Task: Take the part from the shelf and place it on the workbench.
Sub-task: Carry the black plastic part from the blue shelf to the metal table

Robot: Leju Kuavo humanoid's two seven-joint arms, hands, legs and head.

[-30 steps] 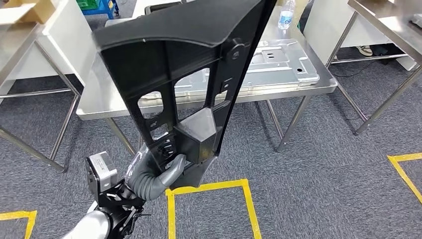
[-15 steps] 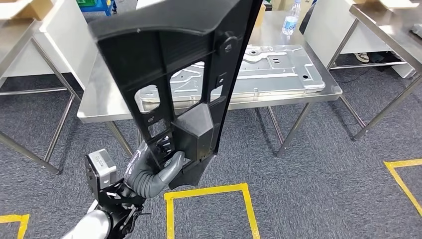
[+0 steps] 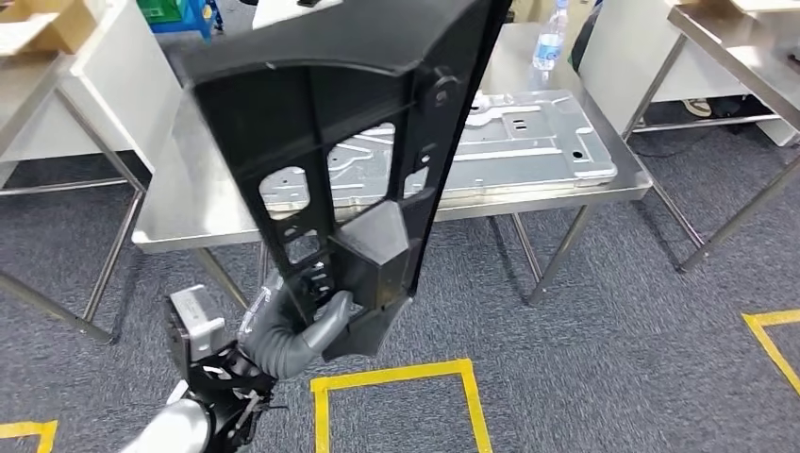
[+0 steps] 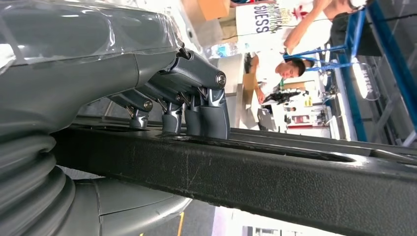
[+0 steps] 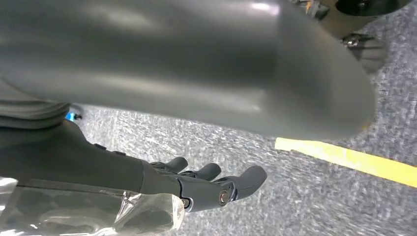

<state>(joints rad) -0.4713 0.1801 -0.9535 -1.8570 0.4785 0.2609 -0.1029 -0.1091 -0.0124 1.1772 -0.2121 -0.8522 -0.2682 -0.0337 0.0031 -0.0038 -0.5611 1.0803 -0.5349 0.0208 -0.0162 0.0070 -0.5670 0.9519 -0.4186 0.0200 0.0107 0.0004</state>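
Step in hand: carry. The left hand (image 3: 300,321), low and left of centre in the head view, grips the narrow lower end of the black part (image 3: 349,160), fingers (image 4: 206,110) wrapped over a rib and the thumb underneath. The part stands nearly upright, its wide end in the upper middle of the frame, in front of the workbench (image 3: 189,212). A metal panel (image 3: 528,142) already lies on the bench's right half. The right hand (image 5: 206,184) hangs over the floor, fingers loosely extended, holding nothing.

Next move, as a judgement: close the gap to the bench, tilt the part flat, and set it on the bare left section.
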